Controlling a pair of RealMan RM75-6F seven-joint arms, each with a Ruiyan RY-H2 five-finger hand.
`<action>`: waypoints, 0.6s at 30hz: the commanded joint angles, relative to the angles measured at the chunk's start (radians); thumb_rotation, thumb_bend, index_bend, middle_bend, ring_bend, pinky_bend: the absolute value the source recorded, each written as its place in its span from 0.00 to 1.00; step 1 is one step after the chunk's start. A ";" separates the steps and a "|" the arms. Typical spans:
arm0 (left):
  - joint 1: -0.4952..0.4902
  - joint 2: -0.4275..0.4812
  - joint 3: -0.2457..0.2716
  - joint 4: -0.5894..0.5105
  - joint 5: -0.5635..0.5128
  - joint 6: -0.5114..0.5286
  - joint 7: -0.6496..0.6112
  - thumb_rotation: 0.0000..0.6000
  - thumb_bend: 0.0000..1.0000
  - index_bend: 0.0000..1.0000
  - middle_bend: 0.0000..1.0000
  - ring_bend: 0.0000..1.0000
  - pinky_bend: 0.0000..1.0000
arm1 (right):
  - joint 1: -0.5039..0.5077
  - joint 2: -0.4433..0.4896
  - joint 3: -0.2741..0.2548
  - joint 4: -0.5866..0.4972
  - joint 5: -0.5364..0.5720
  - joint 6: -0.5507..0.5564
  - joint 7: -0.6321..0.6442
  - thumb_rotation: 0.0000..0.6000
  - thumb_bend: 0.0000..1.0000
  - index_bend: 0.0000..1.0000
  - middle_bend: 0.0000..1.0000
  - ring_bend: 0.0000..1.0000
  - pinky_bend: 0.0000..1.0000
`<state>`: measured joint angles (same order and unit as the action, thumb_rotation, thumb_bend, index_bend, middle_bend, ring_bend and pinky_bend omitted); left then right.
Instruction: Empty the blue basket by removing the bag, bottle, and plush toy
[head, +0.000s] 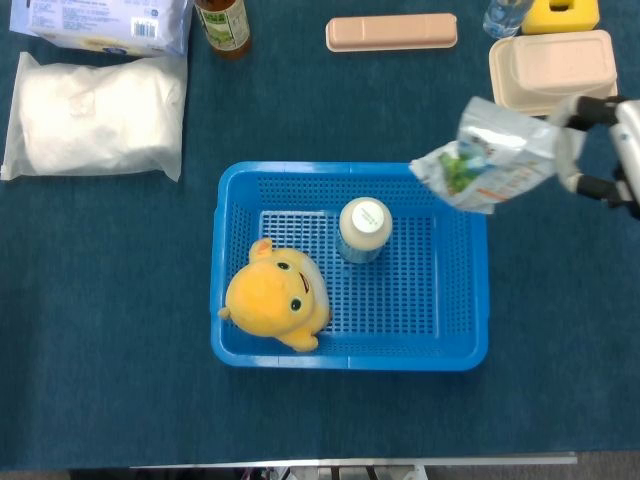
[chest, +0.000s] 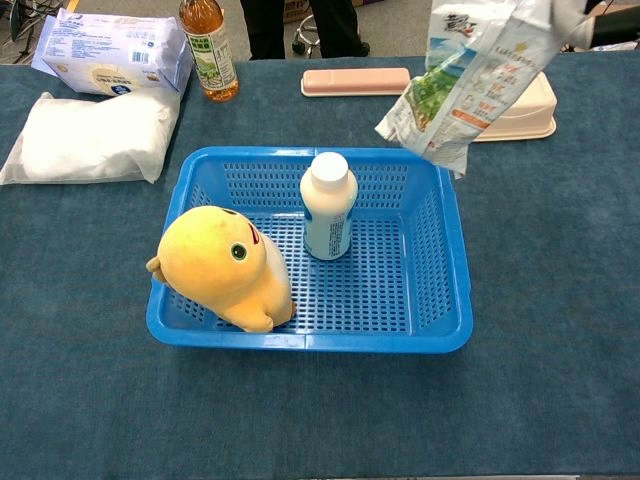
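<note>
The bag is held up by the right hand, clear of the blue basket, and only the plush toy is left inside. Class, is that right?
Not quite. The chest view shows the bottle standing in the basket beside the plush toy. The bag is held clear by the right hand.

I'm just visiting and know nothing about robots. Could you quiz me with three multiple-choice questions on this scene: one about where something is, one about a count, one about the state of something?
1. Where is the bag?
A. Flat in the blue basket
B. Held up at the basket's far right corner
C. On the white pack

2. How many task items lie in the blue basket?
A. Two
B. Three
C. None

3. How does the white bottle stand?
A. On its side
B. Upside down
C. Upright, capped

Answers: 1 B, the right hand holds it aloft. 2 A, only the bottle and plush toy remain. 3 C, its cap faces up.
</note>
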<state>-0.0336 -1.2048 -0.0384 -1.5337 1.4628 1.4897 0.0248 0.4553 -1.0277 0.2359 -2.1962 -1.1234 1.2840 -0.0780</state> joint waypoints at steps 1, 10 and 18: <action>-0.002 0.001 0.001 -0.006 0.001 -0.002 0.008 1.00 0.35 0.29 0.18 0.19 0.42 | -0.062 0.069 -0.030 -0.045 -0.049 0.043 0.013 1.00 0.57 0.63 0.67 0.60 0.45; -0.012 -0.004 0.001 -0.024 0.005 -0.009 0.035 1.00 0.35 0.29 0.18 0.19 0.42 | -0.203 0.255 -0.161 -0.056 -0.172 0.036 0.080 1.00 0.56 0.64 0.67 0.60 0.45; -0.017 -0.004 0.000 -0.032 0.004 -0.011 0.046 1.00 0.35 0.29 0.18 0.19 0.42 | -0.224 0.345 -0.253 0.023 -0.164 -0.109 0.072 1.00 0.29 0.39 0.45 0.38 0.45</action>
<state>-0.0511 -1.2090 -0.0383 -1.5656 1.4669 1.4783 0.0703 0.2348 -0.7091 0.0073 -2.1952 -1.3017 1.2126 0.0128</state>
